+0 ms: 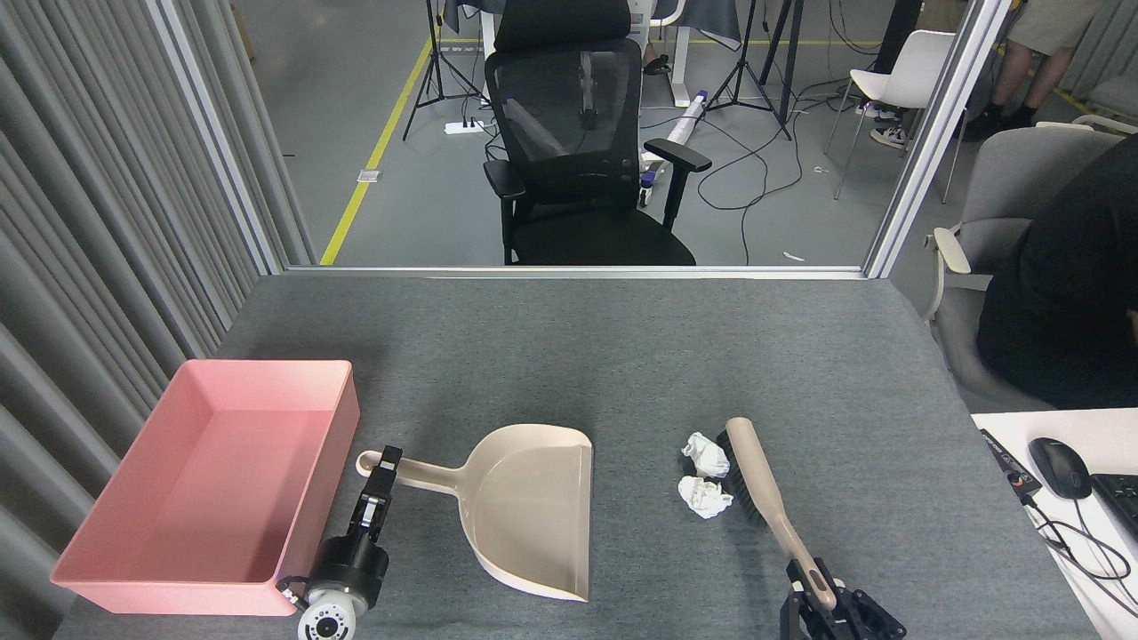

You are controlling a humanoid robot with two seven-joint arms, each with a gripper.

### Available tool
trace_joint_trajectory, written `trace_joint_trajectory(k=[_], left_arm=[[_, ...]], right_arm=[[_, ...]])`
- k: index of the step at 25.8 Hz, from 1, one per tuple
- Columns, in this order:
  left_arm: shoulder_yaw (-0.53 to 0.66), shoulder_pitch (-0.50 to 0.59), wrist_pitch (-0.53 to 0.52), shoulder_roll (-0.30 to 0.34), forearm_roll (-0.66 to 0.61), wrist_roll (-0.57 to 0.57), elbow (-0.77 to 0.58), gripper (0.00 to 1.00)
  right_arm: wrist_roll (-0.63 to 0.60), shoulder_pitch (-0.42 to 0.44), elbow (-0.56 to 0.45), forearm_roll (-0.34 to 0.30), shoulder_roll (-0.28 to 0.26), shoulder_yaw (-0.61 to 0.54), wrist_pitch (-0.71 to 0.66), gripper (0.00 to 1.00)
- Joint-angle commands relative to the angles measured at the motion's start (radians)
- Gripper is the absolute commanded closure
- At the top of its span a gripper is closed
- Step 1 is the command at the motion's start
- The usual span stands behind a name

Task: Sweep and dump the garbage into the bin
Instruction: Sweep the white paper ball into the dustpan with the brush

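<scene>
Garbage: two crumpled white paper wads [706,476] lie on the grey desk [622,356], one just behind the other, between the dustpan and the brush. Both are outside any container.
Brush: the beige hand brush [760,484] lies slanted, its dark bristles touching or nearly touching the wads on the side away from the dustpan.
Right tool: the right tool [822,604] is clenched around the near end of the brush handle, at the bottom edge of the view.
Dustpan: the beige dustpan [533,507] rests on the desk, its open mouth facing the wads, with a strip of bare desk between the mouth and them. Nothing is inside it.
Left tool: the left tool [382,467] grips the dustpan handle near its looped end, beside the bin wall.
Bin: the pink tray [116,578] stands on the far side of the dustpan from the wads, near the handle. It is empty.
Step in hand: in my judgement this is the start of the sweep; the brush is set behind the wads, but nothing is yet pushed in.
Next move: the brush should push both wads together across the bare strip into the dustpan mouth. The dustpan edge should stay flat on the desk, so the paper does not slip under it.
Risk: the wads are light and may roll past the brush tip, I think.
Left to do: the sweeping, then the lifting and tipping over the bin.
</scene>
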Motion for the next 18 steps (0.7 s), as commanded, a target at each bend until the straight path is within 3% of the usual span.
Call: trace_joint_trajectory(k=[1, 6, 14, 18], left_arm=[[0.000, 0.001, -0.007, 0.001, -0.002, 0.000, 0.000, 0.90], [0.000, 0.001, -0.007, -0.001, -0.002, 0.002, -0.002, 0.89], [0.000, 0.001, -0.007, -0.002, -0.002, 0.002, -0.003, 0.89], [0.000, 0.001, -0.007, -0.002, -0.002, 0.002, -0.003, 0.89]], right_arm=[[-0.006, -0.011, 0.018, -0.001, 0.039, 0.058, 0.024, 1.00], [-0.009, -0.023, 0.021, -0.001, 0.056, 0.175, 0.070, 1.00], [-0.020, 0.006, -0.001, -0.004, 0.141, 0.384, 0.130, 1.00], [-0.046, 0.030, -0.065, -0.011, 0.150, 0.485, 0.182, 1.00]])
